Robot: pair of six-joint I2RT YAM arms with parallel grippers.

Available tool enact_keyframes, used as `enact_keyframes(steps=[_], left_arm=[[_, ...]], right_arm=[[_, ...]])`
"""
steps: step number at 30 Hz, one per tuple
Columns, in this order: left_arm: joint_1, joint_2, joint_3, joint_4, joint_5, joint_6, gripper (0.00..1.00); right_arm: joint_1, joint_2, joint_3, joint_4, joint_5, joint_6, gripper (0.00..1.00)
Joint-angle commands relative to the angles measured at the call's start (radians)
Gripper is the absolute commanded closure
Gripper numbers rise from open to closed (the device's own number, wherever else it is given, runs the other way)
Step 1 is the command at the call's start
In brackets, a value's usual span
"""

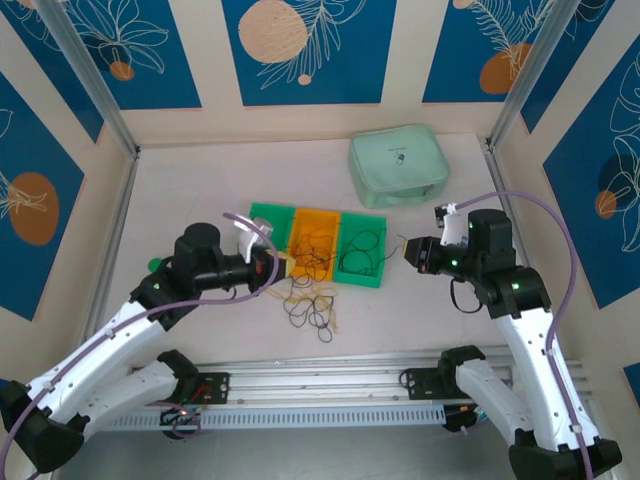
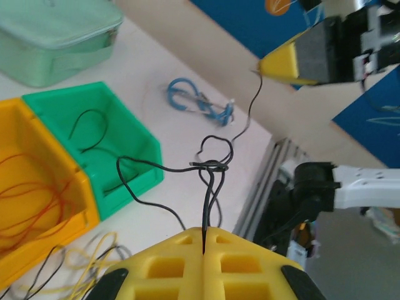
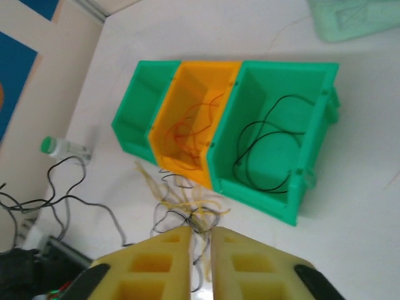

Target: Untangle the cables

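Cables (image 1: 312,300): one thin black knotted wire strand (image 2: 212,165) pinched tight in my left gripper (image 2: 204,232), raised off the white table (image 2: 181,75), probably to expose the knot; right gripper (image 3: 200,230) stands slightly parted near its far end.

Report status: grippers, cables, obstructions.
Left gripper shut on black cable, knotted mid-span. Right gripper, jaws cracked open, that cable's far end at its tip. Tangled pile beside the bins; no obstruction seen.
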Motion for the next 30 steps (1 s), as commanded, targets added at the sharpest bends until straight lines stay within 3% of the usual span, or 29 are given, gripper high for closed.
enact_keyframes(steps=[1,4,9,18,23,30], left_arm=[[0.014,0.025,0.043,0.125,0.102,-0.053,1.0],[0.016,0.047,0.053,0.18,0.125,-0.089,1.0],[0.015,0.072,0.049,0.295,0.157,-0.158,1.0],[0.013,0.109,0.05,0.371,0.206,-0.21,1.0],[0.014,0.111,0.045,0.387,0.215,-0.221,1.0],[0.014,0.121,0.044,0.404,0.233,-0.233,1.0]], right_arm=[[0.004,-0.019,-0.01,0.005,-0.147,-0.004,0.71],[0.018,-0.029,-0.027,0.071,-0.243,0.025,0.61],[0.106,-0.035,-0.072,0.214,-0.299,0.101,0.6],[0.411,0.072,-0.102,0.41,-0.097,0.085,0.59],[0.46,0.13,-0.085,0.494,-0.047,0.07,0.58],[0.471,0.197,-0.055,0.562,-0.07,0.068,0.58]])
